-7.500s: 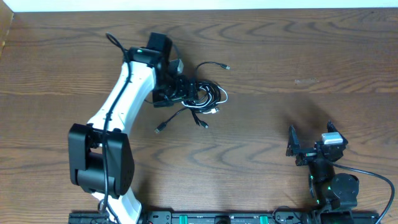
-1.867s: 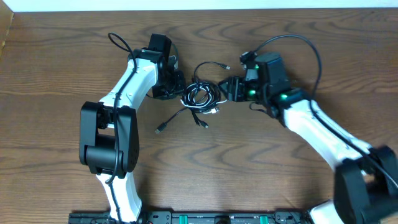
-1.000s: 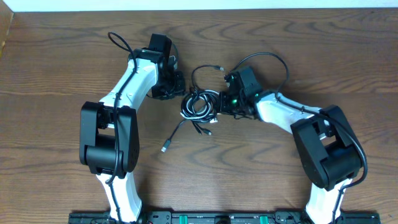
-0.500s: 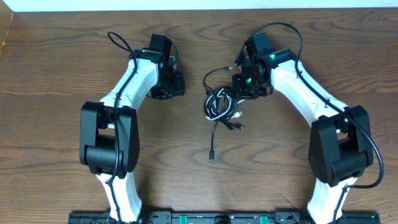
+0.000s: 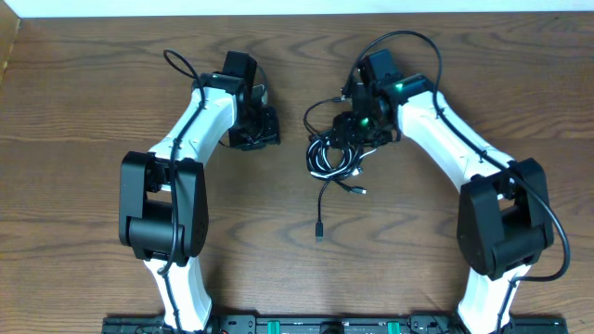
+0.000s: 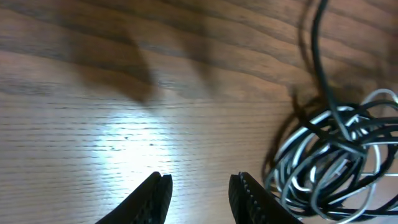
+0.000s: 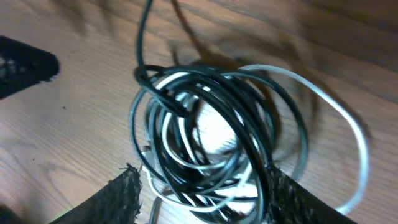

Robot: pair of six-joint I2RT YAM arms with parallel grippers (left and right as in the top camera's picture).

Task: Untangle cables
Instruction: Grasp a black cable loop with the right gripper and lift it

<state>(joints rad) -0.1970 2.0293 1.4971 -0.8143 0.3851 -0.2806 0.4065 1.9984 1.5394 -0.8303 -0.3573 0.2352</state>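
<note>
The cables (image 5: 329, 156) lie as one tangled coil of black and white cords in the middle of the table. A black plug end (image 5: 318, 230) trails toward the front. My right gripper (image 5: 350, 135) hovers over the coil's upper right. In the right wrist view its fingers stand apart on either side of the cables (image 7: 199, 130), so this gripper (image 7: 202, 196) is partly open. My left gripper (image 5: 266, 130) sits to the left of the coil, apart from it. In the left wrist view it (image 6: 199, 186) is partly open over bare wood, with the cables (image 6: 336, 155) to its right.
The brown wooden table (image 5: 93, 93) runs to a pale back edge at the top. The arm bases and a black rail (image 5: 306, 325) stand along the front edge. A thick black arm cable (image 5: 408, 42) loops above the right wrist.
The right gripper dragged the coil to the right, away from the left gripper, and its jaws have partly closed. The trailing plug end swung toward the front. The left gripper moved down and partly closed.
</note>
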